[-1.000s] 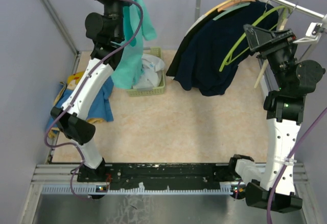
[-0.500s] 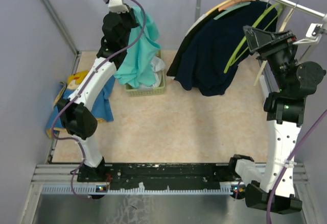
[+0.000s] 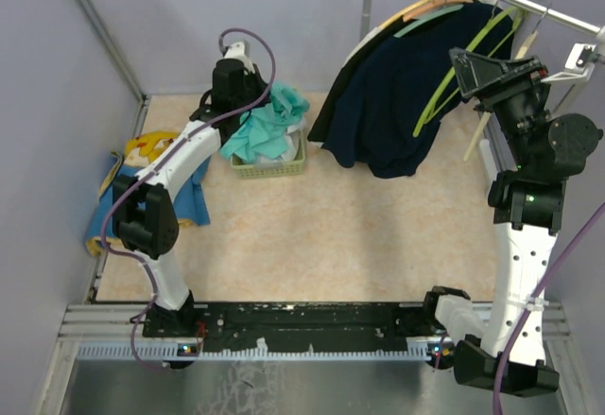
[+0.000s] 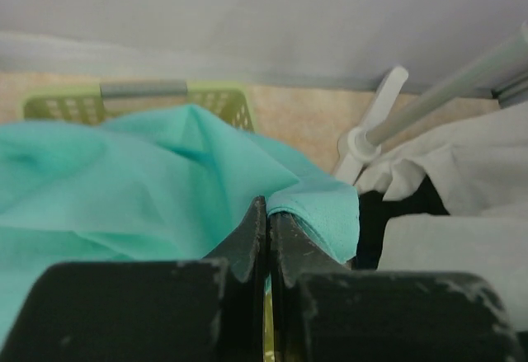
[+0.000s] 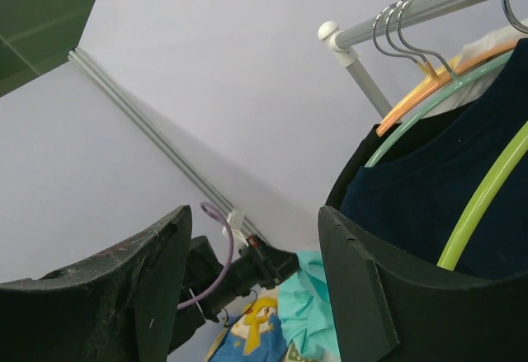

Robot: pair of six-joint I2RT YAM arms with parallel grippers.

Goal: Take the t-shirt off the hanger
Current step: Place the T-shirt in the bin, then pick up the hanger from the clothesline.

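Pinching teal t-shirt (image 4: 124, 185) above basket (image 3: 274, 171), left gripper (image 4: 266, 234) fully closed on fold; right gripper (image 5: 252, 223) agape, empty. Risk: cloth draping over basket rim, spilling out.

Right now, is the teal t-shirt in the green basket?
Partly in: the teal t-shirt lies bunched over the basket, with the left tool shut on one fold.

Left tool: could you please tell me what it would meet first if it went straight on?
The left tool would first meet the teal t-shirt it grips; beyond that, probably the green basket.
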